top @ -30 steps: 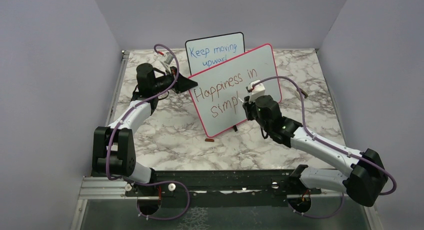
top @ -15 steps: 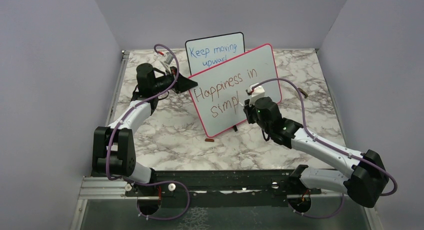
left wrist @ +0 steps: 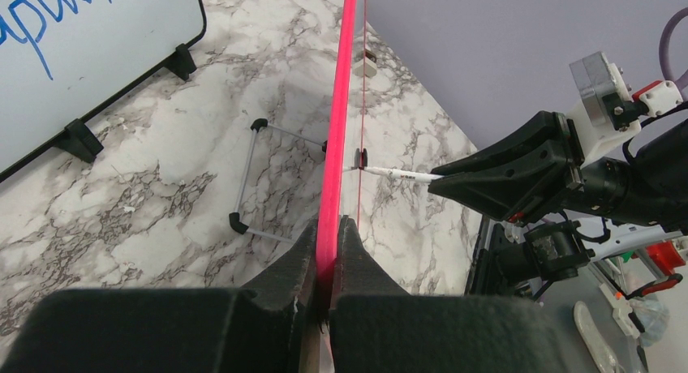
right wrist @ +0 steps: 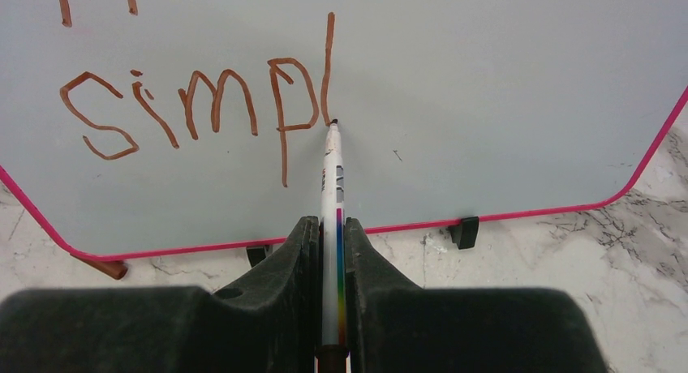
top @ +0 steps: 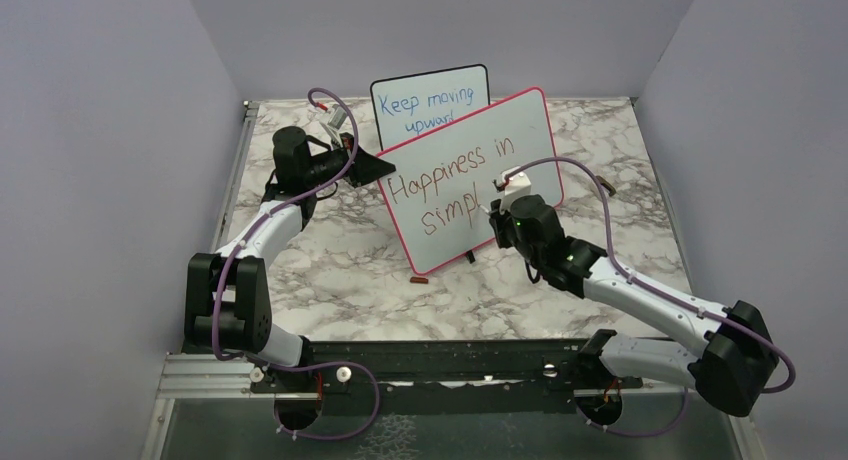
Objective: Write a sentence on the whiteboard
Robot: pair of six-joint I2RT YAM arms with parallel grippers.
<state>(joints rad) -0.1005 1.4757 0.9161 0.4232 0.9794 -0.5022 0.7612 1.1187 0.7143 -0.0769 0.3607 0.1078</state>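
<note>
Here, on the left, my left gripper [left wrist: 328,227] is pressed together on the left edge of the whiteboard [top: 523,130], with one black finger on each side of the pink-red frame. The whiteboard stands near the middle of the marble table [top: 330,270] on small black feet, set at a slant across it. It is in front of a smaller black-framed board [top: 430,98] with blue writing and hides that board's lower right corner. The sentence [top: 452,176] is in brownish-red. It reads "Happiness in" on the upper line and "simpl" on the line below. A small brown piece [top: 420,278] lies on the table just beside the bottom edge of the whiteboard, under its lower left corner. Further right, my right gripper [right wrist: 331,227] pinches a white marker [right wrist: 332,166] with a rainbow stripe. The marker lies lengthwise between the two fingers and points straight at the writing face. Its dark tip touches the whiteboard at the foot of the "l", just right of the "p". From my left wrist, I see the marker meeting the face of the whiteboard nearly square on.
</note>
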